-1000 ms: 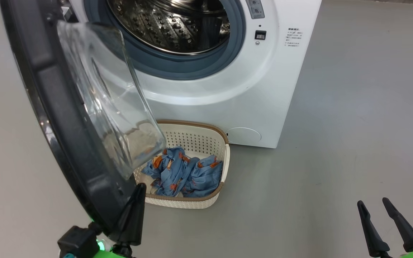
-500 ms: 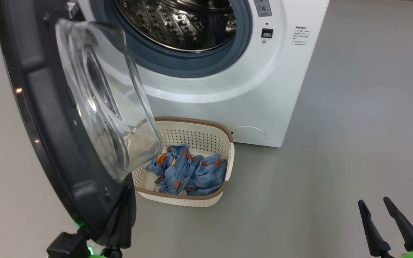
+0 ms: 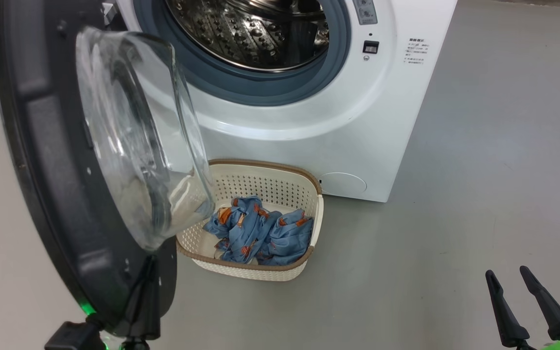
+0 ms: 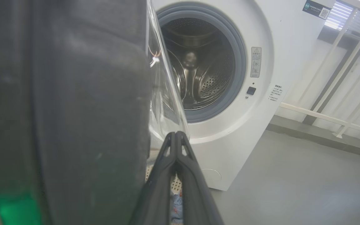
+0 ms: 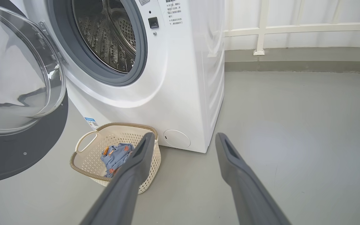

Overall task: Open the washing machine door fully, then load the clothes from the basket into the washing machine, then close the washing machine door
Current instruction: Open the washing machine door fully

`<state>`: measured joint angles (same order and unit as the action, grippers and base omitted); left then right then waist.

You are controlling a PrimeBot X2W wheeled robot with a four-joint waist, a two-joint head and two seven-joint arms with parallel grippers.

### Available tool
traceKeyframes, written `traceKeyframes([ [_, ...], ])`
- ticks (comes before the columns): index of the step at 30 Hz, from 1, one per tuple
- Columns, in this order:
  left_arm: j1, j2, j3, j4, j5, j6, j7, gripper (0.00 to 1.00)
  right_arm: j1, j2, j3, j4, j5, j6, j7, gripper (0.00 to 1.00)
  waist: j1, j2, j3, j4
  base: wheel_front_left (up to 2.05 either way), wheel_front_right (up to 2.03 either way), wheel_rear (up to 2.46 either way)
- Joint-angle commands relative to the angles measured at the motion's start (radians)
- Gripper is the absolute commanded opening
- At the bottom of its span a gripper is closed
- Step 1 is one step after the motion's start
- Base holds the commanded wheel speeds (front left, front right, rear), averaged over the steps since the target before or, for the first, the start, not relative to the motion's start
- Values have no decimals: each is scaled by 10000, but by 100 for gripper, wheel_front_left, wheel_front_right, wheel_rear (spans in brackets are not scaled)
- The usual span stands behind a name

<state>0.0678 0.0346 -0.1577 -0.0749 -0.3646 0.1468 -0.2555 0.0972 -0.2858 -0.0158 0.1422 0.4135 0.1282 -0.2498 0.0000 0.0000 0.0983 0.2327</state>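
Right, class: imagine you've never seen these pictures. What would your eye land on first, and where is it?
The big open door, black rim and bulging glass, dominates the left of the head view, the left gripper at its lower edge. Behind it gapes the washing machine, its steel drum shining at the top. On the floor below sits a cream basket holding blue patterned clothes.
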Motion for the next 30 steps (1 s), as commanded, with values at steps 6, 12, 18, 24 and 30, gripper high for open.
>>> traceKeyframes([
  [6, -68, 156, 867, -264, 174, 266, -63, 0, -230, -204, 150, -257, -90, 25, -120, 100, 0, 0, 44, 4, 0, 0, 0],
  [12, -35, 156, 1221, -223, 222, 379, -63, 0, -249, -186, 148, -291, -113, 25, -120, 100, 0, 0, 116, 1, 0, 0, 0],
  [18, -30, 156, 1668, -191, 226, 512, -63, 0, -272, -199, 126, -324, -108, 25, -120, 100, 0, 0, 233, 30, 0, 0, 0],
  [24, -87, 156, 2328, -61, 321, 518, -63, 0, -310, -215, 132, -328, -108, 25, -120, 100, 0, 0, 319, 78, 0, 0, 0],
  [30, -304, 208, 2996, 194, 411, 444, -63, 0, -370, -239, 168, -313, -97, 25, -120, 100, 0, 0, 383, 141, 0, 0, 0],
])
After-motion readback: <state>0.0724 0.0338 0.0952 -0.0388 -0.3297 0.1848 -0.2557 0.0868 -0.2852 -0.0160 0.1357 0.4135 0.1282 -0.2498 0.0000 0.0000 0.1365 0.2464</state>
